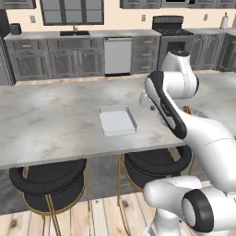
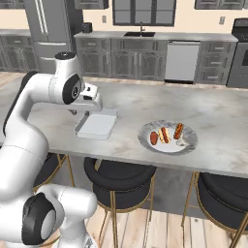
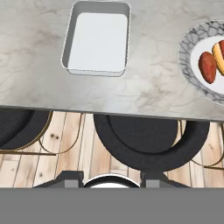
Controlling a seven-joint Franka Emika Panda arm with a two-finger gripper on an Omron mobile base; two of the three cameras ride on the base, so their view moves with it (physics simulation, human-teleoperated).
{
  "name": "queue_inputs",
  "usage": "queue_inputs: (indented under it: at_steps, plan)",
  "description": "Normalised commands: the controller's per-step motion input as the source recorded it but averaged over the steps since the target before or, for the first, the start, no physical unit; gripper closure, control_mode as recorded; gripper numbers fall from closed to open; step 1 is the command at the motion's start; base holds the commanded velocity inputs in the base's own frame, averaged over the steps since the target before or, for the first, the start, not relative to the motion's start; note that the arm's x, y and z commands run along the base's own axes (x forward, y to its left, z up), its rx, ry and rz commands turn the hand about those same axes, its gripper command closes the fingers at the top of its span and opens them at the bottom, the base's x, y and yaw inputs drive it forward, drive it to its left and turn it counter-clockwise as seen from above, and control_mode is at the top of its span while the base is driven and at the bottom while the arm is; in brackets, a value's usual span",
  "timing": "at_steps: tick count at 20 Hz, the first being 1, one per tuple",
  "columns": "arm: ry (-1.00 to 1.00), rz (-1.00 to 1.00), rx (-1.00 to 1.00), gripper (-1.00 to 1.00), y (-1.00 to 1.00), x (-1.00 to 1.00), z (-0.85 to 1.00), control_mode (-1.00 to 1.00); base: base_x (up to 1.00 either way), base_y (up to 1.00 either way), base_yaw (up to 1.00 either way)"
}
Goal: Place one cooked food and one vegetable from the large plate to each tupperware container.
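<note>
The large plate (image 2: 190, 140) sits on the island counter near its front edge, and its marbled rim (image 3: 187, 48) shows at the right of the hand view. On it lie the vegetable (image 2: 154, 138), a reddish oval (image 3: 207, 67), and bun-wrapped hot dogs (image 2: 164, 134). One tupperware container (image 2: 97, 125) stands empty to the plate's left (image 3: 97, 37) (image 1: 117, 120). My gripper (image 2: 81, 115) hovers over the counter's front edge in front of the container. In the hand view my gripper (image 3: 111, 177) is open, with nothing between its fingertips (image 3: 70, 177).
Black round stools (image 3: 146, 140) with gold legs stand under the counter's front edge. In the left base view my own arm (image 1: 170, 115) hides most of the plate. Cabinets, a sink and a stove line the far wall.
</note>
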Motion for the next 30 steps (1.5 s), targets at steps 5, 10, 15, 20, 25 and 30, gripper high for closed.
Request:
queue_inputs:
  at_steps: [5,10,15,20,25,30]
  plan:
    - [0.0,0.0,0.0,-1.0,0.0,0.0,0.0,1.0,0.0,0.0,0.0]
    - [0.0,0.0,0.0,-1.0,0.0,0.0,0.0,1.0,0.0,-0.12,0.0]
    - [0.0,0.0,0.0,-1.0,0.0,0.0,0.0,1.0,0.07,-0.66,-0.02]
    - [0.0,0.0,0.0,-1.0,0.0,0.0,0.0,1.0,0.15,-0.26,-0.06]
    - [0.0,0.0,0.0,-1.0,0.0,0.0,0.0,1.0,0.43,-0.06,0.0]
    - [0.0,0.0,0.0,-1.0,0.0,0.0,0.0,1.0,0.53,-0.02,0.0]
